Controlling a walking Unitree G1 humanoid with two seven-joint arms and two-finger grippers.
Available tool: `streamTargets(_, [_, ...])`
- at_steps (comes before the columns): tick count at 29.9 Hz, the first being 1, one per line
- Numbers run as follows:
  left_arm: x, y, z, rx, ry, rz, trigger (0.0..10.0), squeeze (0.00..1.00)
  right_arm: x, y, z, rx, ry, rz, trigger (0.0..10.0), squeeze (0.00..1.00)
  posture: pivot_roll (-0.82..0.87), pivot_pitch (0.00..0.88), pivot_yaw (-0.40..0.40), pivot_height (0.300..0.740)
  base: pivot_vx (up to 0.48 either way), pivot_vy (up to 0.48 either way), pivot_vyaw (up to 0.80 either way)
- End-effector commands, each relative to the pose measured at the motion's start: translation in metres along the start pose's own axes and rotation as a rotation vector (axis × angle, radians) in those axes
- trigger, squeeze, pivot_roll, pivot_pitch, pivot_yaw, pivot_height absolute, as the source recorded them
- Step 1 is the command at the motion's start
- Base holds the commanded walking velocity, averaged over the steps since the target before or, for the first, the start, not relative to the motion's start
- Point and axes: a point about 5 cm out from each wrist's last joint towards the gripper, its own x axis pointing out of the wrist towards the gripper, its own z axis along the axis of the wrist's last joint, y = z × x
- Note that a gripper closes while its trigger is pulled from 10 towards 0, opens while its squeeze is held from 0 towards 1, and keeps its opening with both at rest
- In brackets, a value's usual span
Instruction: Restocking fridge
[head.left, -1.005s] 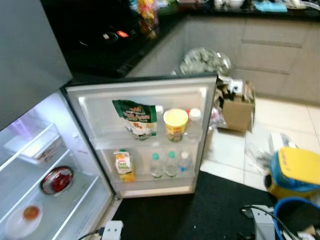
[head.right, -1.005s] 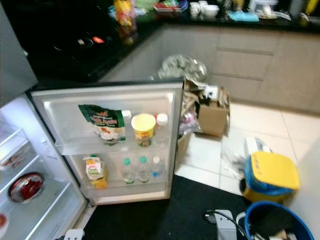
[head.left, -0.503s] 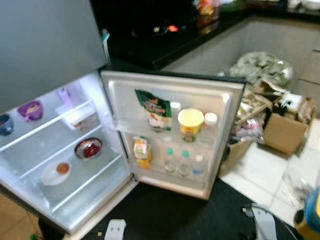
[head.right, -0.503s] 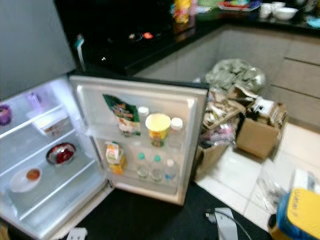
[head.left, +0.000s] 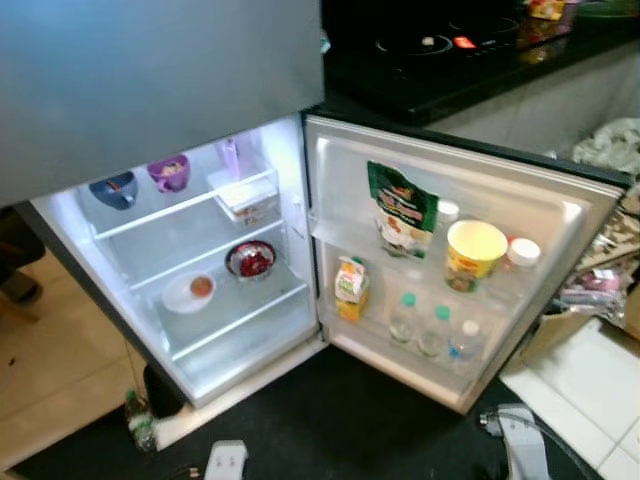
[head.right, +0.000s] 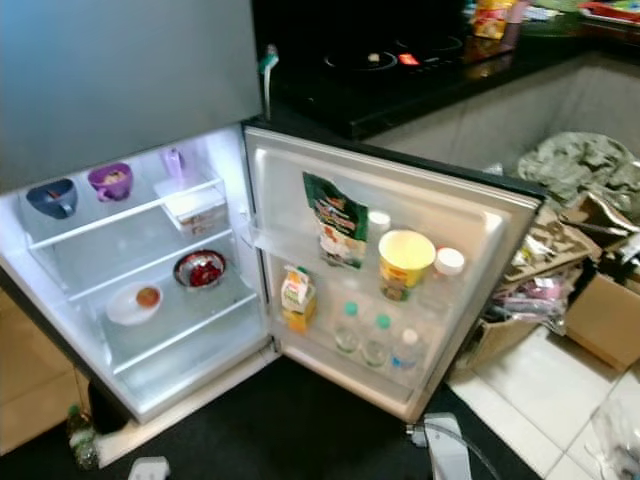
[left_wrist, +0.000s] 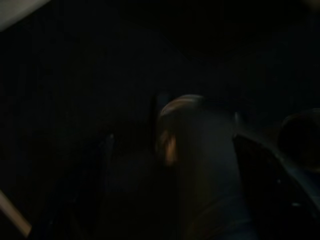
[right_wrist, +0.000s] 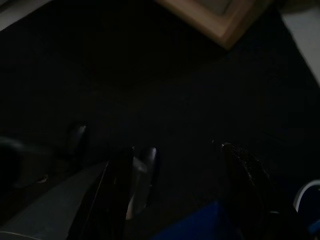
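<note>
Kitchen floor, open fridge (head.left: 200, 290); stocked door shelves (head.left: 440, 300)

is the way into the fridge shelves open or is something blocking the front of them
Nothing visible blocks it. The fridge door is swung wide to the right, so the lit shelves face the robot openly. The bowls and plate sit back on the shelves, leaving bare space in front on the lowest one.

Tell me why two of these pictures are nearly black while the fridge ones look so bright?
Left and right eye views: the fridge interior is lit from within, slightly soft, whites glaring on the door. Left and right wrist views: very dark, aimed at shaded floor, only dim shapes showing.
</note>
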Motion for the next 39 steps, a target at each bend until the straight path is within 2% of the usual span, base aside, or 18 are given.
streamTargets(1, [-0.002,-0.001,-0.011,-0.007,0.041,-0.002,10.0,0.00,0.002,0.006,0.007,0.001,-0.029,0.007,10.0,0.00,-0.07,0.018,-0.014,0.740,0.000,0.000,0.00])
streamTargets(4, [-0.002,-0.001,-0.011,0.004,0.046,-0.010,10.0,0.00,0.002,0.003,0.006,-0.015,-0.023,-0.031,10.0,0.00,-0.07,0.018,-0.011,0.740,0.000,0.000,0.00])
streamTargets(11, [-0.002,-0.002,-0.011,0.011,0.052,-0.027,10.0,0.00,0.000,-0.003,0.001,-0.025,0.002,-0.088,10.0,0.00,-0.07,0.015,-0.010,0.740,0.000,-0.460,0.00])
streamTargets(30, [-0.003,-0.001,-0.013,0.012,0.061,-0.036,10.0,0.00,-0.001,-0.006,-0.004,-0.009,0.023,-0.112,10.0,0.00,-0.07,0.015,-0.008,0.740,0.000,-0.468,0.00])
streamTargets(35, [-0.003,0.000,-0.013,0.014,0.060,-0.035,10.0,0.00,-0.001,-0.007,-0.003,-0.008,0.016,-0.113,10.0,0.00,-0.07,0.015,-0.008,0.740,0.000,-0.469,0.00])
streamTargets(39, [-0.003,0.001,-0.011,0.017,0.059,-0.033,10.0,0.00,-0.001,-0.009,0.007,0.021,-0.032,-0.113,10.0,0.00,-0.07,0.009,-0.005,0.740,0.000,-0.467,0.00])
